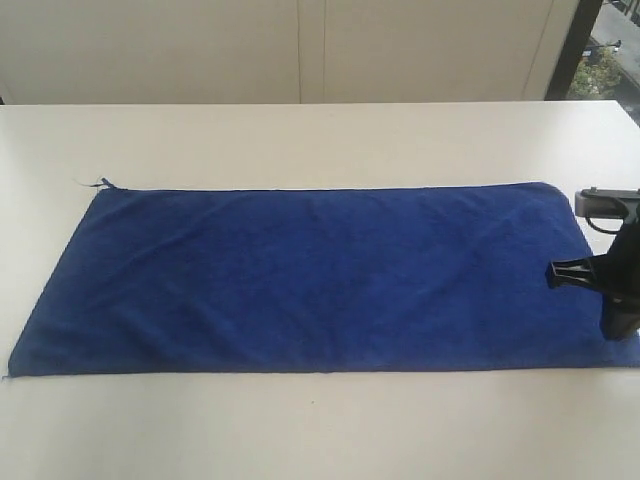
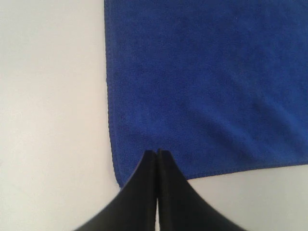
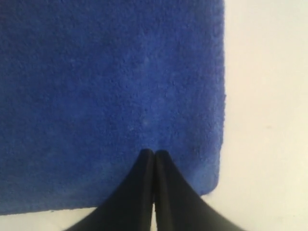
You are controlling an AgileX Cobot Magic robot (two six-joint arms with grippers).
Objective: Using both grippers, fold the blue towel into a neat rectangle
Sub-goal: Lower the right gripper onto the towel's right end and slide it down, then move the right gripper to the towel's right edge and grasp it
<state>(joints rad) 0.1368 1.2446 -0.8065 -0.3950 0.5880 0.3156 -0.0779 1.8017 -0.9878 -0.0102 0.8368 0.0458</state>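
A white table fills most of the exterior view, and the blue towel lies spread flat across it as one long rectangle, its long edges running left to right and faint creases crossing its nap. The right gripper sits over the towel's right end near the front corner, its two black fingers pressed together with nothing seen between them. Whether its tips touch the cloth cannot be told. The left gripper does not show in the exterior view. Its wrist view shows it above a corner of the towel, just inside the hem, with its fingers likewise pressed tight together and nothing pinched. A small loose thread sticks out from the towel's far left corner onto the table.
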